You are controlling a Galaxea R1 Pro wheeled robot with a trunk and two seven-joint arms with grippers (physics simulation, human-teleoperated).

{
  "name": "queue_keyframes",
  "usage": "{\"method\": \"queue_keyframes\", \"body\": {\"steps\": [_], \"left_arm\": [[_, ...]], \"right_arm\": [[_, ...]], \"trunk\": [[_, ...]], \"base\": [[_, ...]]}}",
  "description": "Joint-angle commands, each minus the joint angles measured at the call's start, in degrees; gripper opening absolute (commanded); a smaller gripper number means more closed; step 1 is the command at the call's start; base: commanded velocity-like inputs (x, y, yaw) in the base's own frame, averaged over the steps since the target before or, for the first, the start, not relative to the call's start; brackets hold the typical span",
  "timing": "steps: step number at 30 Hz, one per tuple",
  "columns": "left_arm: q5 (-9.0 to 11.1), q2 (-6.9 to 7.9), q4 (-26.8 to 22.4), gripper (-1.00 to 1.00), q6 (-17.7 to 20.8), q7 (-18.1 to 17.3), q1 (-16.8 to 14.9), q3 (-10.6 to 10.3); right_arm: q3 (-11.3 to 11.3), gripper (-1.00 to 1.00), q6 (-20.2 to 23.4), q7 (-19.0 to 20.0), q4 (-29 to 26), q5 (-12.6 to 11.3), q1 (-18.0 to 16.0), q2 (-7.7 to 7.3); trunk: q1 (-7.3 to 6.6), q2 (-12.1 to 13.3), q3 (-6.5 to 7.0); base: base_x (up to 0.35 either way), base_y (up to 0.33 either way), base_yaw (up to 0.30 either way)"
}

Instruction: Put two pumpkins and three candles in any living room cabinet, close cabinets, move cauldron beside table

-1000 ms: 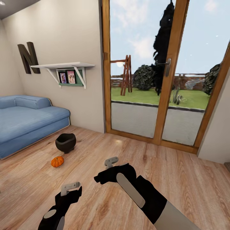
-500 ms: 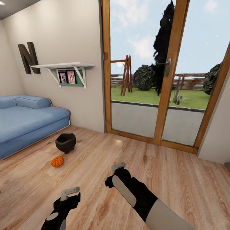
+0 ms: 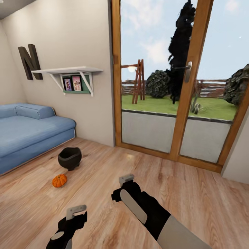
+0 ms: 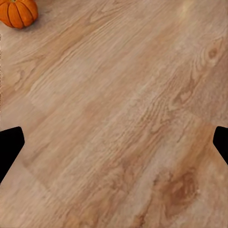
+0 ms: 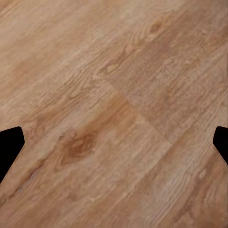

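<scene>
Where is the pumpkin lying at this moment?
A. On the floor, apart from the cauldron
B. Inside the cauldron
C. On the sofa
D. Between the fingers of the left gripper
A: in the head view the pumpkin lies on the wood floor, with a gap of bare floor between it and the cauldron; the sofa holds nothing orange, and the left gripper is empty.

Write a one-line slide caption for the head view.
Both open hands, left and right, hang over the wood floor; a pumpkin and cauldron sit near the sofa.
</scene>
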Motion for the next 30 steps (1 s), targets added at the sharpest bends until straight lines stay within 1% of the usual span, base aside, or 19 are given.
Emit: {"method": "queue_keyframes", "body": {"steps": [1,8,11,13,15,30], "left_arm": [[0.5,-0.03,0.3,1.0,0.2,0.3,-0.1,0.0],[0.6,-0.03,0.7,1.0,0.3,0.3,-0.3,0.1],[0.6,-0.03,0.7,1.0,0.3,0.3,-0.3,0.8],[0.6,-0.03,0.7,1.0,0.3,0.3,-0.3,1.6],[0.7,-0.03,0.7,1.0,0.3,0.3,-0.3,1.9],[0.7,-0.03,0.7,1.0,0.3,0.3,-0.3,2.3]], "right_arm": [[0.1,1.0,0.1,-0.6,-0.1,-0.6,-0.1,0.0],[0.2,1.0,0.0,-0.6,-0.2,-0.6,-0.1,0.01],[0.4,1.0,0.0,-0.5,-0.3,-0.6,-0.1,0.01],[0.8,1.0,0.0,-0.5,-0.3,-0.6,-0.1,0.01],[1.0,1.0,0.0,-0.5,-0.3,-0.6,-0.1,0.01],[1.3,1.0,0.0,-0.4,-0.4,-0.6,-0.1,0.01]], "trunk": [[0.02,0.0,-0.07],[0.02,0.0,-0.07],[0.02,0.0,-0.07],[0.02,0.0,-0.07],[0.02,0.0,-0.07],[0.02,0.0,-0.07]], "base": [[0.335,0.0,0.219],[0.337,0.0,0.267],[0.338,0.0,0.287],[0.338,0.0,0.288],[0.338,0.0,0.289],[0.328,0.0,0.29]]}}
